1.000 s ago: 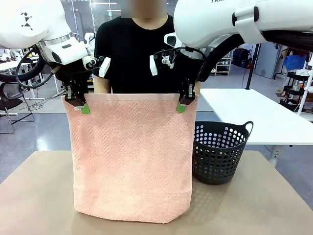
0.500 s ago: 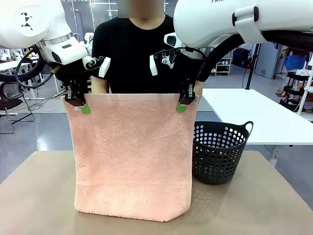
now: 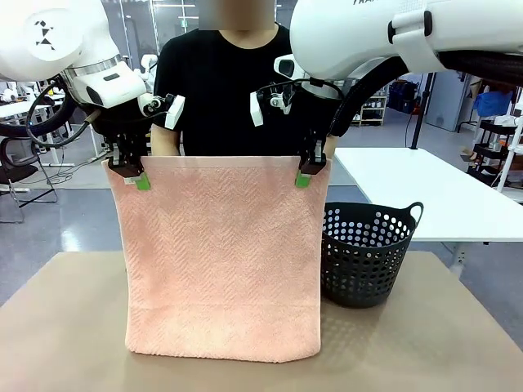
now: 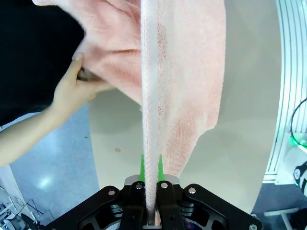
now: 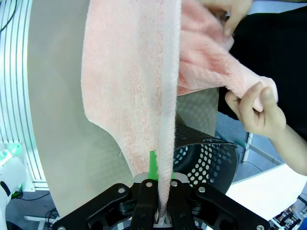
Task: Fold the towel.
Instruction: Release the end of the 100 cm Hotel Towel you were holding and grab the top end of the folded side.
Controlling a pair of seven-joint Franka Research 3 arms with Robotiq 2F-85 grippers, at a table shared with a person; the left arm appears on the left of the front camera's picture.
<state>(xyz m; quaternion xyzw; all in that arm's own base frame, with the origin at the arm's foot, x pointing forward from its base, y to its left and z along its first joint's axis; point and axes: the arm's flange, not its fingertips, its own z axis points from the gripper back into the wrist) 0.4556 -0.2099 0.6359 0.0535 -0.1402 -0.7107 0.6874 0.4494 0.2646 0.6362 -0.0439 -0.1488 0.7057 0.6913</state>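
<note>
**Front view.** The towel (image 3: pixel 221 253) is hanging as a flat sheet between the two arms. The left gripper (image 3: pixel 131 175) is pinching its upper corner on one side, and the right gripper (image 3: pixel 308 171) is pinching the other upper corner. Both pairs of fingers are pointing down and are closed onto the hem band. Below the fingers the cloth is dropping straight, and its lower edge is meeting the table (image 3: pixel 65 327). A dark basket (image 3: pixel 368 253) is standing on the table below the right gripper's fingers, just beside the towel's edge. A person (image 3: pixel 221 90) is standing beyond the towel.

**Left wrist view.** The green pads (image 4: pixel 142 165) are pressing narrowly on the hem, which is running straight away from the fingertips. Past the tips and to one side, a hand (image 4: pixel 72 91) of the person is gripping the far part of the cloth.

**Right wrist view.** The fingers are clamping the hem in the same way, with one green pad (image 5: pixel 152 165) showing against the cloth. Beyond the fingertips, two hands of the person are pinching bunched towel, one (image 5: pixel 254 110) nearer and one (image 5: pixel 230 12) farther. The basket is lying just beside the fingers.
</note>
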